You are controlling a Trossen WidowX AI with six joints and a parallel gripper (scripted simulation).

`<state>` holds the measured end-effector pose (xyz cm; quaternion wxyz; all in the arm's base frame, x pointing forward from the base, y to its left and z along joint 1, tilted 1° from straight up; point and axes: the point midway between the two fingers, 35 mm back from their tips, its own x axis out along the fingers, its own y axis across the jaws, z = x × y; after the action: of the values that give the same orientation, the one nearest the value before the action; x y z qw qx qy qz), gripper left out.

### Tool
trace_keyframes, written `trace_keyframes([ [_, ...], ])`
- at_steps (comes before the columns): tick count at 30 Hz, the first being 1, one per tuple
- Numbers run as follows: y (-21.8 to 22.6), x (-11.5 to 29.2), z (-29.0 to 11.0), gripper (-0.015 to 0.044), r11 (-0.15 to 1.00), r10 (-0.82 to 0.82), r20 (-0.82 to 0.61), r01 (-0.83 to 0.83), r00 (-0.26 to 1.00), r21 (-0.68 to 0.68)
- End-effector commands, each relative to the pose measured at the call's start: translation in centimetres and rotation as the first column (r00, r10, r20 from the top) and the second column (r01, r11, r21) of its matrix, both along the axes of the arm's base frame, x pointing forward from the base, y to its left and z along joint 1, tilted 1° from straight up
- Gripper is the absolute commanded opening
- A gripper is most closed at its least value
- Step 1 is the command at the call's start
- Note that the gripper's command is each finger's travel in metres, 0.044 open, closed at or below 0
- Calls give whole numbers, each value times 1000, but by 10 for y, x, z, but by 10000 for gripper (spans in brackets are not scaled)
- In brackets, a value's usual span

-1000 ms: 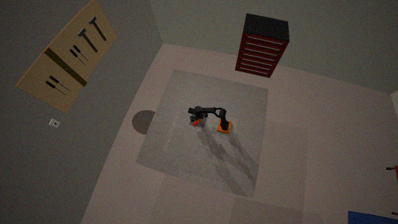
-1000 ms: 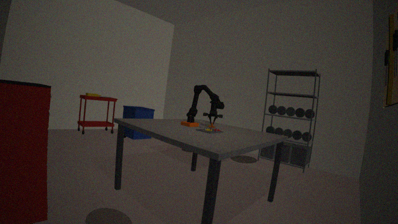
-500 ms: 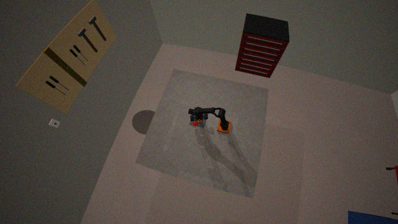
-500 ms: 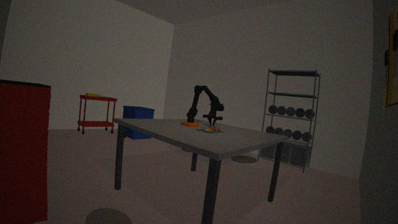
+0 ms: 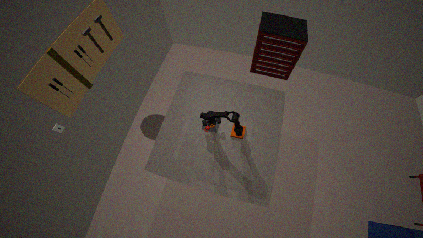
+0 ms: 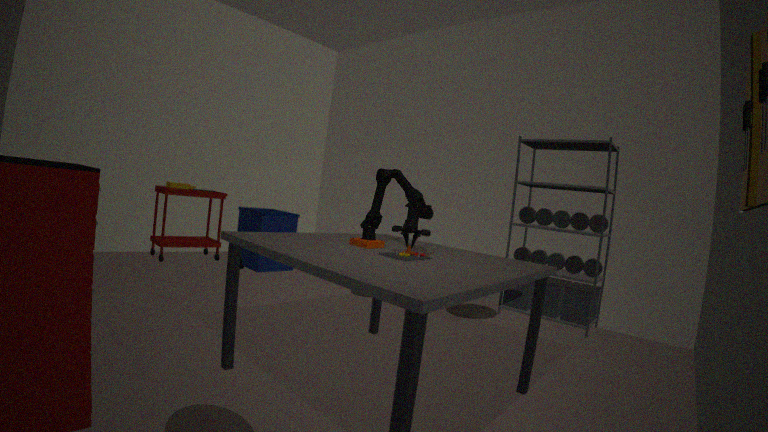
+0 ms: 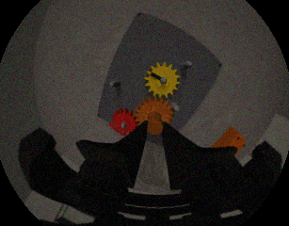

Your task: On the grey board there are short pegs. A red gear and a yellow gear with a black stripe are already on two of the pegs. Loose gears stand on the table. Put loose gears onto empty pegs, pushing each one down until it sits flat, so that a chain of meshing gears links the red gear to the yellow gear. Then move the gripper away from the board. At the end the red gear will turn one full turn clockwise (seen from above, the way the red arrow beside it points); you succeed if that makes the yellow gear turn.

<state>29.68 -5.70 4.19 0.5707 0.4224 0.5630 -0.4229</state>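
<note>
The grey board [image 7: 135, 52] [image 6: 388, 255] lies on the table. The red gear [image 7: 123, 123] [image 5: 207, 128] [image 6: 421, 254] sits near one edge. The yellow gear [image 7: 169, 84] [image 6: 403, 254] with a black stripe sits on a peg near the board's middle. Empty pegs show in the wrist view: one peg [image 7: 184, 64] beyond the yellow gear, another peg [image 7: 114, 84] at the left, and a third peg [image 7: 174, 104] beside the orange gear. My gripper [image 7: 154, 123] is shut on the handle of the orange gear [image 7: 149, 107], over the board between the red and yellow gears. Whether it touches the board is hidden.
The arm's orange base [image 5: 238, 131] [image 6: 367, 243] [image 7: 230, 140] stands on the table [image 5: 199, 88] [image 6: 317, 260] beside the board. A red drawer cabinet [image 5: 277, 51], a shelf rack [image 6: 566, 185] and a red cart [image 6: 186, 242] stand away from the table.
</note>
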Motion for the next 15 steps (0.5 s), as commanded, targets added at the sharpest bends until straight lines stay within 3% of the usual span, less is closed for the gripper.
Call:
trace_keyframes([
  [1,0,0,-1,0,998,61,1,-61,998,-3],
  [12,-1,-1,-4,0,981,196,-1,-196,981,-4],
  [15,-1,-1,-4,79,984,176,-1,-176,984,-4],
])
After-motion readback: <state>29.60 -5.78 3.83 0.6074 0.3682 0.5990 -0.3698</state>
